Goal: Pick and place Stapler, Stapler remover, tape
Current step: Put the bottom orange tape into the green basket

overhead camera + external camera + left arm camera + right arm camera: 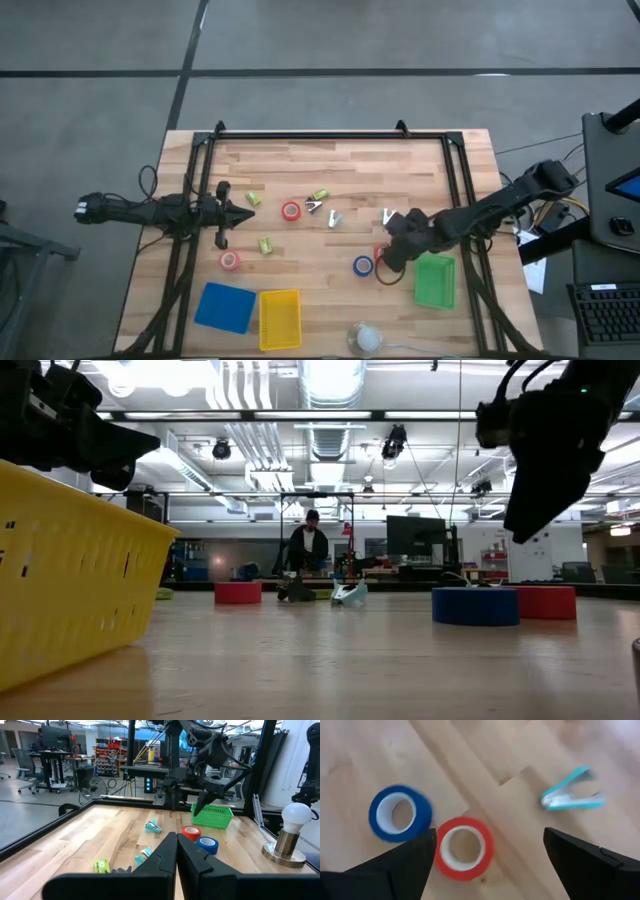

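My right gripper [388, 256] is open and hovers above the table; it also shows in its wrist view [490, 865] and in the low view [545, 460]. Below it lie a red tape roll [464, 847] and, beside that, a blue tape roll [400, 813], both flat on the wood. A teal staple remover [572, 795] lies a little beyond them. Two more red rolls [291, 211] [230, 260], small green staplers [265, 244] [320, 195] and two more staple removers [334, 219] [313, 206] lie around mid-table. My left gripper [245, 213] is shut and empty at the left.
A green basket [434, 280] stands at the right, just near-side of my right gripper. A yellow basket [280, 318] and a blue bin [225, 306] stand at the near edge. A light bulb on a stand [366, 338] is at the near edge. A person stands in the room beyond [310, 545].
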{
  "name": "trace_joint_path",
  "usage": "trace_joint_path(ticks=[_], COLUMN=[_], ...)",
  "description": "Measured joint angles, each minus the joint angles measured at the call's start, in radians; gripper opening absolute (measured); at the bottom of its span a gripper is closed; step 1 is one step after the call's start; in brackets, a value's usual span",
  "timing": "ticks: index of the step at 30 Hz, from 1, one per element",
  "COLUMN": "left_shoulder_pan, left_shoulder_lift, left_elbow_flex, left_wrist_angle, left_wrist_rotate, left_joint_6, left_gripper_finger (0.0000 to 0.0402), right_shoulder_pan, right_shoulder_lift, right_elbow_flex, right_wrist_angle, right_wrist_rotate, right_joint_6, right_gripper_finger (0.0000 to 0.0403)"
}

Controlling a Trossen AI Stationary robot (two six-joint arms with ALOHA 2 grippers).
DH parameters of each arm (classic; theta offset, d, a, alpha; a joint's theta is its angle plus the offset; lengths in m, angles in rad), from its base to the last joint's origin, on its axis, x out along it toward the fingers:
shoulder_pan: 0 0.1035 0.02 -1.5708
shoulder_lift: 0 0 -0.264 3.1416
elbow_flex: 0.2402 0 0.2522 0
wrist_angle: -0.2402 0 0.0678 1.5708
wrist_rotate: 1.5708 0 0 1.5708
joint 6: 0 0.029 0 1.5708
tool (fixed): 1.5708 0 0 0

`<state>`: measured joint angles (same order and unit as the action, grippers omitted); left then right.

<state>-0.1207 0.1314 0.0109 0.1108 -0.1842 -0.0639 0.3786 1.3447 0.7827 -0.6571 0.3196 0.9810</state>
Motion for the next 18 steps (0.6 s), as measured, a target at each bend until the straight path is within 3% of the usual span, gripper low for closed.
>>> trace_joint_path(ticks=[4,18], left_shoulder_pan=[0.000,0.000], left_shoulder_lift=[0.000,0.000], left_elbow_flex=[0.000,0.000], left_wrist_angle=[0.000,0.000], left_wrist_rotate=[0.000,0.000], left_joint_6=[0.000,0.000], left_gripper_finger=[0.0012,0.0012], right_shoulder_pan=[0.001,-0.006], right_shoulder_lift=[0.062,0.195], right_elbow_flex=[0.008,0.012], right_wrist_angle=[0.020,0.087], right_wrist_rotate=[-0.058,-0.109], right_joint_6=[0.008,0.019], right_gripper_finger=[0.0350,0.0348])
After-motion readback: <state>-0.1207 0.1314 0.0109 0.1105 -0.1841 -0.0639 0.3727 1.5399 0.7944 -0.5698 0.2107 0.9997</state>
